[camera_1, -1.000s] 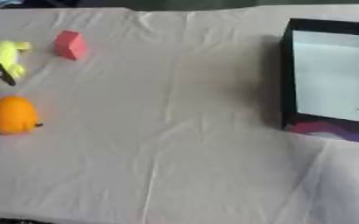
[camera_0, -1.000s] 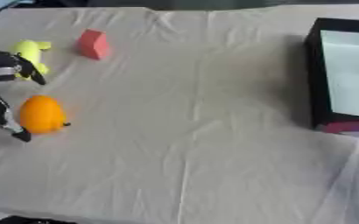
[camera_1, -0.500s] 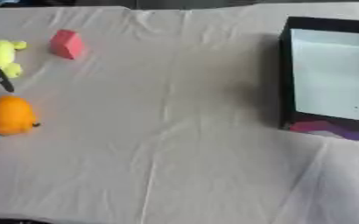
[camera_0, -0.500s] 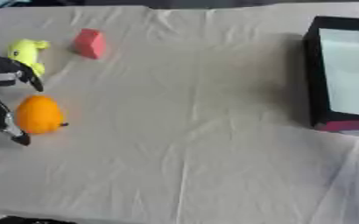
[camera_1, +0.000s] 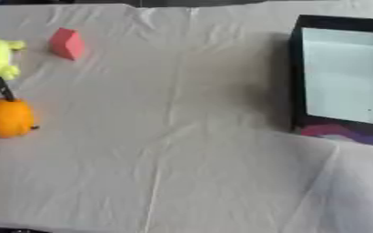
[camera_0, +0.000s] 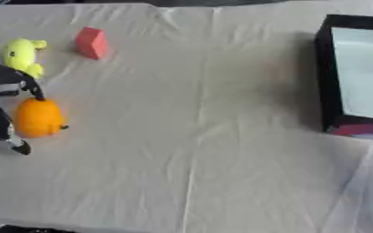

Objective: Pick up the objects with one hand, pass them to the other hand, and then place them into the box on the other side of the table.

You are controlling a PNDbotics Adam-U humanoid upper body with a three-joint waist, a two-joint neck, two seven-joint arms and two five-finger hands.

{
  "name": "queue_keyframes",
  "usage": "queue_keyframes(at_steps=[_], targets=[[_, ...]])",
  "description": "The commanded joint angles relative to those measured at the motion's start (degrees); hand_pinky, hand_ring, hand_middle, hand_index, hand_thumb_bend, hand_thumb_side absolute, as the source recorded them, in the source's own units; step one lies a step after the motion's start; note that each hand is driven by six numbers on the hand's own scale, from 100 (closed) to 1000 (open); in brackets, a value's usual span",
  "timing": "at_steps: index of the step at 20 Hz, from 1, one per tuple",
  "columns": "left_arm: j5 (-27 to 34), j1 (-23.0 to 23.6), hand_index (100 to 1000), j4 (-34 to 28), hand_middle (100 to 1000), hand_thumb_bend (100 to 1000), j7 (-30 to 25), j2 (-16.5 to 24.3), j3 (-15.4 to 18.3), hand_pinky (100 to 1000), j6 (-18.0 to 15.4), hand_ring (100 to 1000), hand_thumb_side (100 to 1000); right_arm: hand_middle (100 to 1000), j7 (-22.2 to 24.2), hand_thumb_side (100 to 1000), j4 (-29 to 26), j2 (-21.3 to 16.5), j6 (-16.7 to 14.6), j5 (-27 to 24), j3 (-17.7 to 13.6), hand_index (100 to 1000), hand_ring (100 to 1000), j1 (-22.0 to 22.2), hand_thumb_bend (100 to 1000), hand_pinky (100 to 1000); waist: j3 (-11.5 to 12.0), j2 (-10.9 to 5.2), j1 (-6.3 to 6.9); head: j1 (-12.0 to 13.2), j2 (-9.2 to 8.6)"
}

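The fingers (camera_0: 30, 86) of the left hand (camera_0: 0, 102) are curved around the orange fruit (camera_0: 38, 117): one dark finger is draped over its top at 12 o'clock, and another, ending in a dark tip, is set down on the cloth just beside its lower left, at about 7 o'clock. The fruit is bracketed between them, but it is judged to be resting on the table cloth (camera_0: 198, 136), not lifted; whether the grip is fully closed cannot be told.

At 12 o'clock from the fruit, near the hand, a yellow-green toy (camera_0: 21, 54) is seen. A red block (camera_0: 90, 42) is seen at about 1 o'clock, further off. The black box (camera_1: 345, 77), white inside, is set at 3 o'clock, well apart, across the cloth; nothing is seen in it. The right hand is not seen in either view.

Progress: the task is judged to be at its first pick. No object is boxed, no handover is made; all three objects remain to be moved.

Against the earlier frame: the upper finger is now curled down onto the fruit's top, where it was previously held up near the yellow-green toy. The objects themselves are unmoved.
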Motion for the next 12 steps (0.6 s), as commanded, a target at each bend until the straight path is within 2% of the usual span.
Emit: queue_keyframes(at_steps=[1,7,12], targets=[[-1.6,-0.8,822,0.1,800,796,1.1,1.1,0.2,830,0.1,861,311,889,0.2,669,-1.3,-1.2,-0.2,-0.4,-0.2,953,828,-0.7,409,939,0.0,0.06,-0.77,1.5,0.34],[-2.2,-1.0,842,-0.2,795,780,2.8,0.7,0.3,822,0.6,854,299,886,0.5,670,-1.4,-1.2,-0.1,-0.3,-0.1,952,825,-0.6,408,940,0.1,0.24,-0.83,2.5,0.34],[-3.9,-1.0,870,-0.4,796,821,5.4,0.3,0.4,821,1.6,855,286,883,0.9,674,-1.4,-1.3,0.0,-0.4,0.0,951,822,-0.6,405,940,0.0,0.38,-0.92,3.0,0.34]])
